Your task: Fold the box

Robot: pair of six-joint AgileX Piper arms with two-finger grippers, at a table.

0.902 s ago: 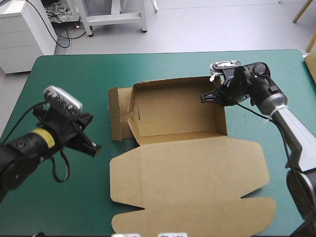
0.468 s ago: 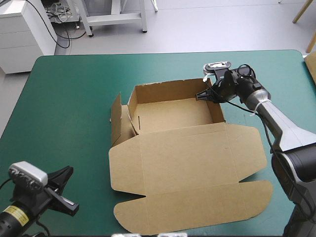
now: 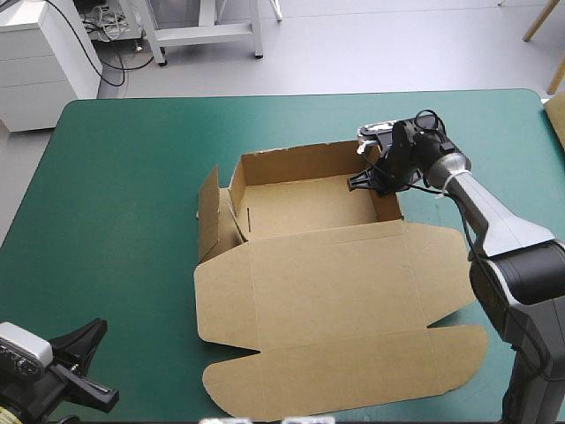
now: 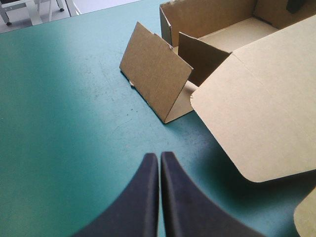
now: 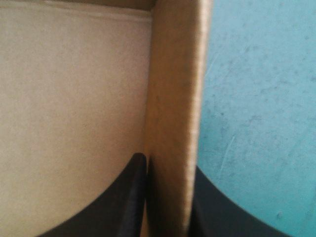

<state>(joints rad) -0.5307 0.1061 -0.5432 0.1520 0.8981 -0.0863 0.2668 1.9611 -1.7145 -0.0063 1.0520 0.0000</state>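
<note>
Box [image 3: 327, 291]: one, a single cut sheet of brown board, matte, partly set up as an open tray.
Position: about the middle of the table, on the teal-green cover [image 3: 132, 177]; tray part toward the far edge, lid toward the near edge.
Walls raised: three counted upright (far, left and right), all straight and rectangular. The near side cannot be judged from the high view.
Loose flap [image 4: 155, 81]: one, rectangular, standing tilted on the cover just outside the left wall.
Lid [image 4: 261, 108]: one, lying flat, plain and smooth. It has two side wings with rounded corners and one long front flap with rounded ends.
Grippers: two, each with two broad black fingers curved like fins.
Tool, right: the right gripper [image 3: 364, 178] pinches the right wall [image 5: 173, 118] near the tray's far right corner. One finger [image 5: 128, 197] is inside the tray and the other outside, with the board's thickness between them.
Tool, left: the left gripper [image 4: 159, 160] has its fingers pressed together into one pointed arch, holding nothing. It is over bare cover by the table's near left corner, well apart from the box, with the tilted flap ahead of it.
Cover: one, smooth, with faint scuffs showing in the wrist views.
</note>
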